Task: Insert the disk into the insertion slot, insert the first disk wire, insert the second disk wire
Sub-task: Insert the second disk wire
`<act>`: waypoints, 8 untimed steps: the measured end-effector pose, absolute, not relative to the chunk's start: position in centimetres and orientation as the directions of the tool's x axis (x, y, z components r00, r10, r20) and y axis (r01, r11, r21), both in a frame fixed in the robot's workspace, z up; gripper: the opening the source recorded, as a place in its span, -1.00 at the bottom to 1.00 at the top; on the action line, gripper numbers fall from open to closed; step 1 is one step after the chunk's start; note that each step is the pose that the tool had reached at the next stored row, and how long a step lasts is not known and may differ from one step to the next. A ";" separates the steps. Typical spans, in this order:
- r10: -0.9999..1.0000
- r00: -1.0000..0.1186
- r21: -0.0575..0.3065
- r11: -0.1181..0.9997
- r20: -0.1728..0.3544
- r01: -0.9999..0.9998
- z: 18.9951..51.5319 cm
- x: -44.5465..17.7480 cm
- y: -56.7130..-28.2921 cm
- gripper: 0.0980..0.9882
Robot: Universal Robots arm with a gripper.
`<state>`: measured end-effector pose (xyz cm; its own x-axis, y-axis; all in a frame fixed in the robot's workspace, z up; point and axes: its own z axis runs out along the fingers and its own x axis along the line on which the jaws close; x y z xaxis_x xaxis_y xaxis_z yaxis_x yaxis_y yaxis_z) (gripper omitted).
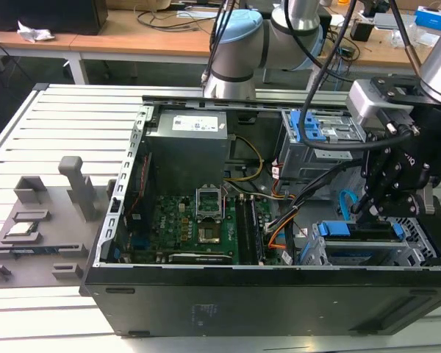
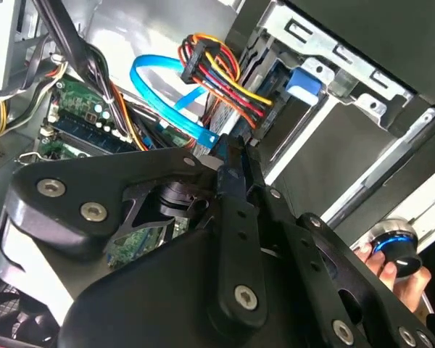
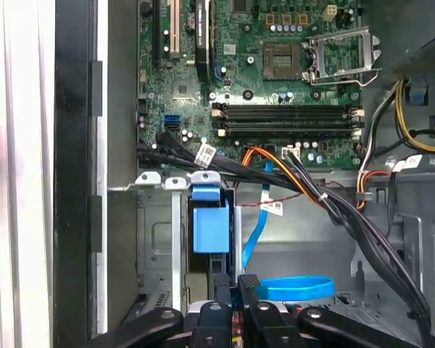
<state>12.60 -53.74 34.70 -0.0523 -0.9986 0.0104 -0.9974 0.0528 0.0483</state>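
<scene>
In the exterior view the black gripper (image 1: 373,208) hung inside the open computer case (image 1: 206,309), toward the exterior view's right, just above the low bay at the case's front corner. The disk (image 1: 356,229), marked by its bright blue carrier, lay seated in the insertion slot (image 1: 411,254), the perforated silver bay, with the carrier's blue tabs showing at both ends. The gripper's tips stood right at the disk's upper edge beside a light blue data cable (image 1: 346,201) that looped up next to them. In the second wrist view the fingers (image 2: 235,174) looked drawn close together at the blue cable's end, but whether they were clamped on a connector I could not tell. That view also showed the bundle of red, yellow, orange and black power wires (image 2: 217,76) running to a plug just beside the blue carrier tab (image 2: 303,83), and part of a person's hand (image 2: 402,275) at the frame's edge near a round black and blue knob (image 2: 393,246). In the first wrist view the blue carrier (image 3: 210,221) sat upright in the bay, with the light blue cable (image 3: 297,286) curled on the case floor beside it and the green motherboard (image 3: 275,87) beyond. The taller grey cage with its blue latch (image 1: 309,126) stood farther back in the case.
</scene>
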 end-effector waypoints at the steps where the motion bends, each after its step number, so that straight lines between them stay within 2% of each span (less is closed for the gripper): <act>1: -0.999 -0.052 0.048 0.053 0.010 -0.997 34.7 12.6 -53.9 -0.86; 8: -0.999 -0.048 0.049 0.048 0.006 -0.998 34.7 12.7 -54.1 -0.86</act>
<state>12.74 -54.15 34.65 -0.0476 -0.9989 0.0059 -0.9977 0.0478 0.0486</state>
